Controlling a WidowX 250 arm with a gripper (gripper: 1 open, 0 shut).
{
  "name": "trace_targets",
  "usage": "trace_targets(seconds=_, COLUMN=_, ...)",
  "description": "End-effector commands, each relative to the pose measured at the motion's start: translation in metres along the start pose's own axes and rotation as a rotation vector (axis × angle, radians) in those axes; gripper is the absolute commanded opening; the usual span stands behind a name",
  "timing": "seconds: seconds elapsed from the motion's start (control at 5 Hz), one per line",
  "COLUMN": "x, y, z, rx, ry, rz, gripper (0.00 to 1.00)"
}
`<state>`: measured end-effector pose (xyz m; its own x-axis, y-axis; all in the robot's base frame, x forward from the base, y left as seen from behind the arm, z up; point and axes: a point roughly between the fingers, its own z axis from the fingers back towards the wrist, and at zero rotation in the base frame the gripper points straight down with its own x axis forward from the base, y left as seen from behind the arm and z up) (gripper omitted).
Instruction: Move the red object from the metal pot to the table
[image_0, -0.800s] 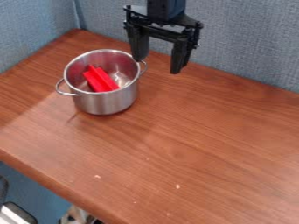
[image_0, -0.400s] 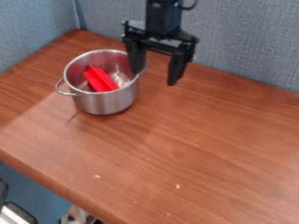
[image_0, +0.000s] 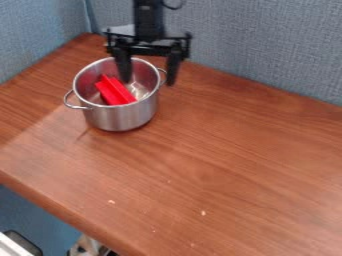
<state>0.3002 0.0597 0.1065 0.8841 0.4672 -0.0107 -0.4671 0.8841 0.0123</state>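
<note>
The scene is viewed by one camera, set high and angled down. The table (image_0: 201, 170) is seen cornerwise, the pot (image_0: 118, 95) at upper left.

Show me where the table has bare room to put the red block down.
The table is bare right of and in front of the metal pot, out to its near edge. It is crowded at the pot's back rim, where the open end effector hangs.
</note>
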Motion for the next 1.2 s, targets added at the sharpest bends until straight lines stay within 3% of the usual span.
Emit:
trace_targets(seconds=0.0, x=0.012, y=0.01, z=-0.005, rx=-0.014, ry=-0.073, rz=0.116, gripper=1.0)
trace_targets(seconds=0.4, x=0.023, y=0.006, z=-0.026, rx=-0.003, ry=-0.096, rz=0.263, gripper=1.0)
trace_targets(seconds=0.8, x=0.027, y=0.009, z=-0.03, rx=0.022, ry=-0.119, rz=0.452, gripper=1.0)
trace_targets(seconds=1.0, x=0.033, y=0.023, z=-0.035, rx=0.044, ry=-0.137, rz=0.471, gripper=1.0)
